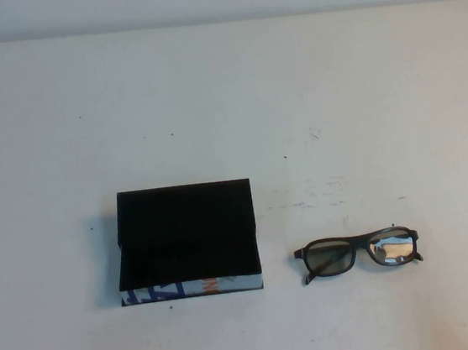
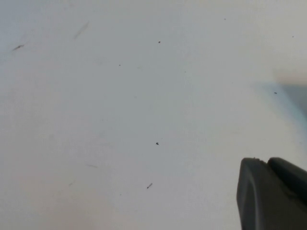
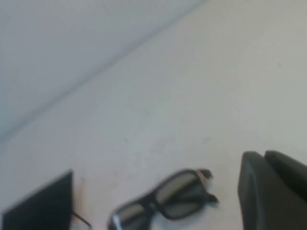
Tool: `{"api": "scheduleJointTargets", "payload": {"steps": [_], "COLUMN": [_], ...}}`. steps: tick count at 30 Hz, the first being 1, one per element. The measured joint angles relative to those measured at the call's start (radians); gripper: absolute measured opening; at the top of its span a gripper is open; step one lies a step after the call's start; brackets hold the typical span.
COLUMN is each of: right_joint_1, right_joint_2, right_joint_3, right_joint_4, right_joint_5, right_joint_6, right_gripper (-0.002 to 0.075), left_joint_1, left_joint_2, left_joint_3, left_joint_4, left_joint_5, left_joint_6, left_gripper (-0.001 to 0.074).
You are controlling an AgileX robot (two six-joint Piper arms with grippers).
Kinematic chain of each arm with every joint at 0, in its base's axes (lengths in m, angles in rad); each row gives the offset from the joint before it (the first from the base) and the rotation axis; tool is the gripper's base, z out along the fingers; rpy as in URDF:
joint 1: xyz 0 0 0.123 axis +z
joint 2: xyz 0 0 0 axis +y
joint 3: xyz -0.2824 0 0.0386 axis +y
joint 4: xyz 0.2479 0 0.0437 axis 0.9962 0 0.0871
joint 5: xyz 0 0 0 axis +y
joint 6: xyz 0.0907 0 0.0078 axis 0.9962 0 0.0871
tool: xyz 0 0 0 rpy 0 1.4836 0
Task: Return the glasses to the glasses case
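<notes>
The glasses (image 1: 357, 254), dark-framed with reflective lenses, lie folded on the white table to the right of the glasses case (image 1: 186, 239). The case is a black box with its lid open and a blue, white and orange printed front side. Neither arm shows in the high view. In the right wrist view the glasses (image 3: 165, 201) and a corner of the case (image 3: 41, 206) show, with my right gripper (image 3: 263, 154) shut and empty, apart from the glasses. My left gripper (image 2: 266, 160) is shut and empty over bare table, with no task object in its view.
The white table (image 1: 225, 100) has small dark specks and faint scuff marks (image 1: 324, 190) behind the glasses. A pale wall meets the table's far edge (image 1: 216, 16).
</notes>
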Motion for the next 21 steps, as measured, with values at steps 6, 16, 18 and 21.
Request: {"api": "scheduleJointTargets", "payload": {"steps": [6,16,18,21], "right_joint_1": [0.000,0.000,0.000,0.000], "right_joint_2": [0.000,0.191,0.300,0.467], "right_joint_3": [0.000,-0.227,-0.316,-0.428], "right_joint_4": [0.268,0.361,0.350,0.336], "right_joint_5": [-0.174,0.181,0.305,0.476], "right_joint_6": [0.000,-0.132,-0.204,-0.316], "right_gripper": [-0.0011,-0.0011,-0.0011,-0.0011], "left_joint_1": [0.000,0.000,0.000,0.000], "left_joint_2": [0.000,0.000,0.000,0.000], "left_joint_3": [0.000,0.000,0.000,0.000], "left_joint_4": [0.000,0.000,0.000,0.000], "left_joint_5": [0.000,0.000,0.000,0.000], "left_joint_6": [0.000,0.000,0.000,0.000], "left_gripper": [-0.0004,-0.0004,-0.0004,-0.0004]}}
